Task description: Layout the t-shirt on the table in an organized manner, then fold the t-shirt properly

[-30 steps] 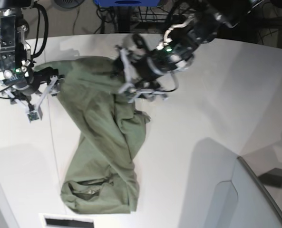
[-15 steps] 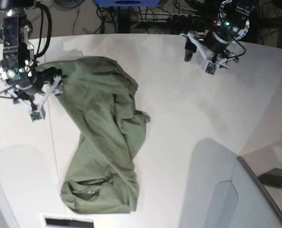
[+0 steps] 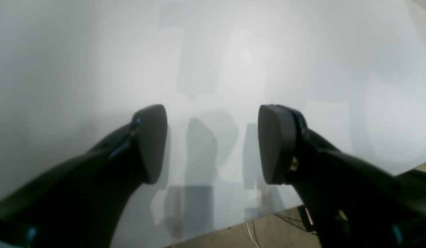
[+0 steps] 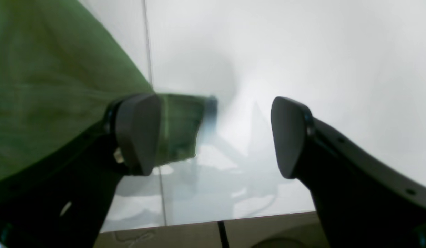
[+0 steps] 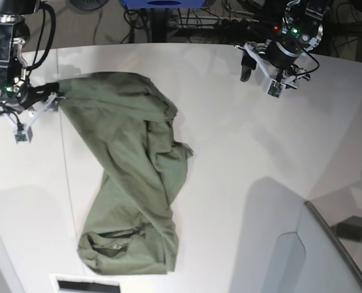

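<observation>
Two grippers stood wide apart in the base view, and I judged the shirt still in its spreading-out stage. The t-shirt (image 5: 135,177) lay bunched and twisted in a long diagonal heap on the table (image 5: 242,159), its collar end low near the front edge and its upper part fanned out toward my right arm's side.

My right gripper (image 4: 213,134) had its jaws spread, and a corner of green cloth lay against the inner face of one pad — between the jaws but not pinched. In the base view that gripper (image 5: 31,113) sat right at the shirt's outer corner. My left gripper (image 3: 213,144) was open too, with nothing between its pads but bare white tabletop, and it hung well apart from the cloth near the table's far edge.

To do this step well, I reckoned the right jaws should close on that corner as a single layer, low on the surface, before any pull. The left needed to come to the opposite corner of the same hem — then both could draw outward together to untwist the middle. A one-sided tug would likely only drag the heap.
</observation>
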